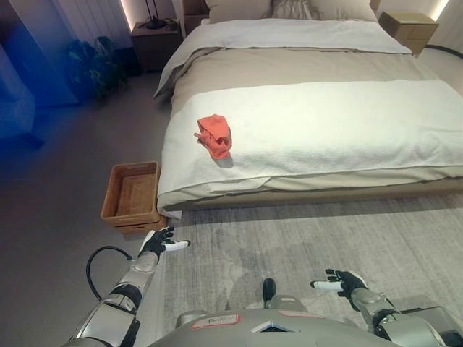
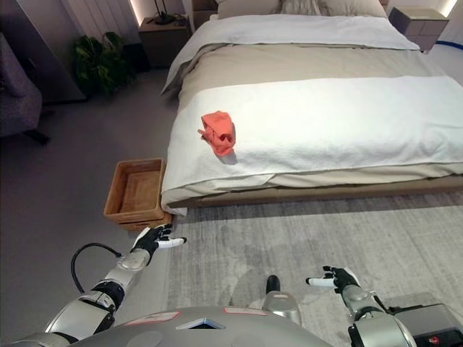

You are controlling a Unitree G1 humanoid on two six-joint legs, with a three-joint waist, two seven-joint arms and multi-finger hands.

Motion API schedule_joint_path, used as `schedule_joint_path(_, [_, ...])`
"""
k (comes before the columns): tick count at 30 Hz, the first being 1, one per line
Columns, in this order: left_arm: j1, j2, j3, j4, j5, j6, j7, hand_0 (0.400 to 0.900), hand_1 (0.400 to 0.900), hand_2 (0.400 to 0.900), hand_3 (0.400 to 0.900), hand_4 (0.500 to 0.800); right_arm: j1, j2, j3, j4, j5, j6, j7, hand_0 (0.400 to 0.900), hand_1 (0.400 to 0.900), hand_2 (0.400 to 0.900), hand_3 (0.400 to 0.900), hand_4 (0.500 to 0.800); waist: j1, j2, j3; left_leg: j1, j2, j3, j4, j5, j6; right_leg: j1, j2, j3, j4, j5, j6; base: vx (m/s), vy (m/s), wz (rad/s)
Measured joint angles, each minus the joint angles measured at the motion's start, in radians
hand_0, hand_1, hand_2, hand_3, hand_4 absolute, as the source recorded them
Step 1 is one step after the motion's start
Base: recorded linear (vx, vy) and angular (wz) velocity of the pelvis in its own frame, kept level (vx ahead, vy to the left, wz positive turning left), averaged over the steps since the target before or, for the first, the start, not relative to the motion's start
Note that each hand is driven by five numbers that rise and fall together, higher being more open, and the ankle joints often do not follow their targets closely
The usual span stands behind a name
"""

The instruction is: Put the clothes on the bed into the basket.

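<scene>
A crumpled orange-red garment (image 1: 214, 135) lies on the white blanket near the left corner of the bed (image 1: 340, 130). A brown wicker basket (image 1: 132, 194) stands on the floor against the bed's left side, with nothing in it. My left hand (image 1: 159, 242) hovers well above the floor just in front of the basket, fingers spread and holding nothing. My right hand (image 1: 343, 283) hangs over the grey rug at the lower right, also open. Both hands are well short of the garment.
A grey rug (image 1: 311, 238) covers the floor in front of the bed. Nightstands stand at the head of the bed, one at the left (image 1: 153, 40) and one at the right (image 1: 409, 27). A potted plant (image 2: 101, 61) stands at the far left, with a dark chair (image 2: 18, 94) beside it.
</scene>
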Motion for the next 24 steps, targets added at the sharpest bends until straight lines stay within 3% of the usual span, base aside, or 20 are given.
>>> schedule_joint_path(2, [-0.002,-0.003,-0.008,-0.007,0.0,0.0,-0.001,0.9,0.9,0.9,0.9,0.8,-0.007,-0.004,0.0,0.001,0.0,0.0,0.0,0.9,0.9,0.9,0.9,0.8,-0.001,-0.002,0.009,0.003,-0.028,0.001,-0.005,0.005,0.017,-0.031,-0.024,0.012,0.053,-0.013,0.016,-0.06,0.224,0.04])
schedule_joint_path(3, [-0.013,-0.003,-0.022,-0.012,0.0,0.0,-0.001,0.9,0.9,0.9,0.9,0.8,-0.017,-0.008,0.0,0.003,0.0,0.0,0.0,0.9,0.9,0.9,0.9,0.8,0.0,-0.016,0.03,-0.001,-0.06,-0.003,0.003,0.005,0.056,-0.062,-0.054,0.024,0.124,-0.023,0.032,-0.11,0.308,0.12])
schedule_joint_path(4, [-0.023,-0.006,-0.04,-0.02,0.0,0.0,-0.003,0.9,0.9,0.9,0.9,0.8,-0.025,-0.018,-0.001,0.003,0.0,0.0,0.0,0.9,0.9,0.9,0.9,0.8,-0.002,-0.022,0.047,-0.006,-0.072,-0.007,0.01,0.004,0.075,-0.098,-0.069,0.035,0.187,-0.029,0.04,-0.09,0.239,0.09])
schedule_joint_path(5, [-0.033,-0.008,-0.046,-0.022,0.0,0.0,-0.008,0.9,0.9,0.9,0.9,0.8,-0.029,-0.02,0.0,0.019,0.001,-0.001,-0.002,0.9,0.9,0.9,0.9,0.8,-0.003,-0.034,0.058,-0.003,-0.11,-0.001,0.019,-0.01,0.097,-0.122,-0.091,0.055,0.235,-0.021,0.053,-0.08,0.239,0.0])
schedule_joint_path(7, [-0.043,-0.012,-0.051,-0.022,0.0,0.0,-0.01,0.9,0.9,0.9,0.9,0.8,-0.061,-0.015,-0.001,0.033,0.003,-0.003,0.0,0.9,0.9,0.9,0.9,0.8,-0.011,-0.026,0.086,-0.012,-0.118,0.014,0.04,-0.015,0.136,-0.173,-0.115,0.065,0.309,0.047,0.105,0.01,0.163,-0.17])
schedule_joint_path(10, [-0.035,-0.012,-0.047,-0.024,0.0,0.0,-0.014,0.9,0.9,0.9,0.9,0.8,-0.057,0.002,0.0,0.047,0.003,0.004,0.01,0.9,0.9,0.9,0.9,0.8,-0.025,-0.015,0.091,-0.011,-0.123,0.033,0.035,-0.012,0.181,-0.254,-0.157,0.03,0.501,0.04,0.1,0.18,0.068,-0.04])
schedule_joint_path(13, [-0.029,-0.01,-0.032,-0.013,0.0,0.003,-0.016,0.9,0.9,0.9,0.9,0.8,-0.032,0.003,-0.013,0.039,0.004,0.0,0.015,0.9,0.9,0.9,0.9,0.8,-0.039,-0.023,0.093,0.003,-0.144,0.026,0.015,-0.001,0.219,-0.264,-0.188,0.049,0.425,0.031,0.117,0.3,-0.051,0.16])
schedule_joint_path(15, [-0.025,-0.009,-0.028,-0.009,0.0,0.004,-0.015,0.9,0.9,0.9,0.9,0.8,-0.015,0.004,-0.013,0.037,0.004,0.003,0.019,0.9,0.9,0.9,0.9,0.8,-0.065,-0.03,0.099,0.012,-0.145,0.021,0.007,0.001,0.219,-0.26,-0.19,0.052,0.306,0.037,0.125,0.31,-0.045,0.29])
schedule_joint_path(17, [-0.023,-0.008,-0.012,-0.005,0.0,0.003,-0.014,0.9,0.9,0.9,0.9,0.8,-0.005,0.013,-0.013,0.039,0.004,0.004,0.018,0.9,0.9,0.9,0.9,0.8,-0.085,-0.045,0.114,0.045,-0.148,0.01,-0.017,0.002,0.218,-0.244,-0.19,0.042,0.137,0.073,0.171,0.23,-0.018,0.22])
schedule_joint_path(20, [-0.013,-0.012,0.001,-0.002,0.0,0.002,-0.012,0.9,0.9,0.9,0.9,0.8,0.019,0.028,-0.023,0.04,0.005,0.015,0.018,0.9,0.9,0.9,0.9,0.8,-0.11,-0.073,0.111,0.079,-0.147,-0.014,-0.022,-0.027,0.196,-0.24,-0.18,0.032,0.045,0.078,0.175,0.24,-0.027,0.26])
schedule_joint_path(22, [-0.006,-0.014,0.001,0.001,0.0,0.002,-0.012,0.9,0.9,0.9,0.9,0.8,0.048,0.033,-0.028,0.04,0.018,0.015,0.017,0.9,0.9,0.9,0.9,0.8,-0.112,-0.091,0.086,0.108,-0.141,-0.043,-0.03,-0.067,0.142,-0.213,-0.167,0.03,0.075,0.055,0.176,0.25,-0.052,0.21])
schedule_joint_path(23, [-0.001,-0.015,0.001,0.004,0.0,0.002,-0.012,0.9,0.9,0.9,0.9,0.8,0.072,0.037,-0.031,0.04,0.027,0.016,0.017,0.9,0.9,0.9,0.9,0.8,-0.114,-0.104,0.06,0.119,-0.137,-0.069,-0.031,-0.088,0.118,-0.191,-0.162,0.037,0.08,0.017,0.158,0.42,-0.104,0.34])
schedule_joint_path(24, [0.002,-0.035,0.002,0.005,0.0,0.002,-0.005,0.9,0.9,0.9,0.9,0.8,0.075,0.027,-0.041,0.04,0.036,0.019,0.014,0.9,0.9,0.9,0.9,0.8,-0.112,-0.072,0.053,0.13,-0.095,-0.078,-0.03,-0.105,0.085,-0.186,-0.13,0.023,0.102,0.05,0.14,0.31,-0.077,0.28])
